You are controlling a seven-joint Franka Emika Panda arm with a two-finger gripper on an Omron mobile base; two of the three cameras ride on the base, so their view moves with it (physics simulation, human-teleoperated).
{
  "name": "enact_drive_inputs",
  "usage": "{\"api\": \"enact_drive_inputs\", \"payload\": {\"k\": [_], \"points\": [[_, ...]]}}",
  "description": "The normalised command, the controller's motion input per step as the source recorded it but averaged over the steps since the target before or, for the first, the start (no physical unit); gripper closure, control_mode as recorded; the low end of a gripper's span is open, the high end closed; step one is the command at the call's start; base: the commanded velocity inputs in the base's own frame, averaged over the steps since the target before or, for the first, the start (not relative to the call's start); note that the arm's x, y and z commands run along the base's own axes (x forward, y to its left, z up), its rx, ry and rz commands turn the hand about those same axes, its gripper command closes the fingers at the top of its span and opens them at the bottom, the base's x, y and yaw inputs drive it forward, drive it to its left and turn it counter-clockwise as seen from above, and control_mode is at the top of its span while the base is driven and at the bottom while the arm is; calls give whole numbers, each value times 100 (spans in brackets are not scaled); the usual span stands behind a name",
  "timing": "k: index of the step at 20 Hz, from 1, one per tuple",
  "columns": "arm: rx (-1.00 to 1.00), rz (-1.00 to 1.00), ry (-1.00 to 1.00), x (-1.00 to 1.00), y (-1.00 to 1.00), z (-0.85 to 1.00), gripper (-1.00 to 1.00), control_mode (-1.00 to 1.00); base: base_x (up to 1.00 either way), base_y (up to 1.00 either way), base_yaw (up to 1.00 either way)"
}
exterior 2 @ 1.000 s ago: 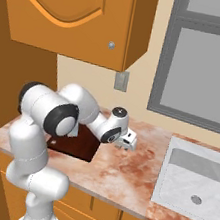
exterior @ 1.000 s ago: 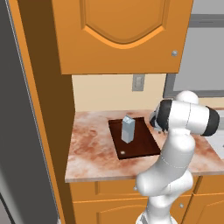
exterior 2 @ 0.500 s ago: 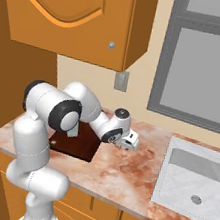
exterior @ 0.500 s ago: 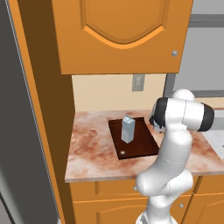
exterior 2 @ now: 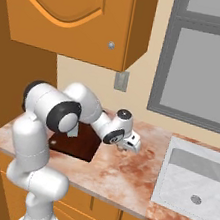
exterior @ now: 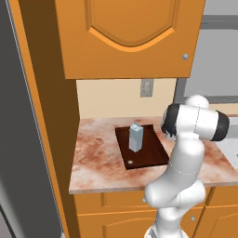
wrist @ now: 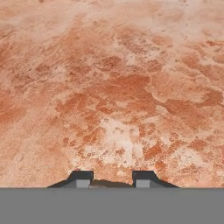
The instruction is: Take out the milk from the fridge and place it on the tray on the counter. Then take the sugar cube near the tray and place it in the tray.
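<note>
The milk (exterior: 135, 137) stands upright on the tray (exterior: 151, 155), near the middle of the desk (exterior: 95, 162), so by the look of things the first half is done. Over to the sugar cube: the claw (exterior 2: 132, 145) is down low on the desk, just off the tray's sink-side edge, and its tips (wrist: 113, 178) are drawn in narrow. Something small and dark sits between them at the very bottom of the hand view, likely the cube, though I can't say for certain. The tray lies back toward the fridge (exterior: 21, 139) side of the claw. The right base view shows the claw; in the left one the arm's own elbow stands before that spot.
</note>
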Motion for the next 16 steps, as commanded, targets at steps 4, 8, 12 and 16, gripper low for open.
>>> {"api": "enact_drive_inputs", "payload": {"k": [4,8,12,16], "points": [[1,-3,-1,-45,0,22,100,-100,0,0,0],[5,0,-2,-68,0,65,100,-100,0,0,0],[10,0,4,-57,51,57,100,-100,0,0,0],[9,3,7,-37,96,33,100,-100,0,0,0]]}}
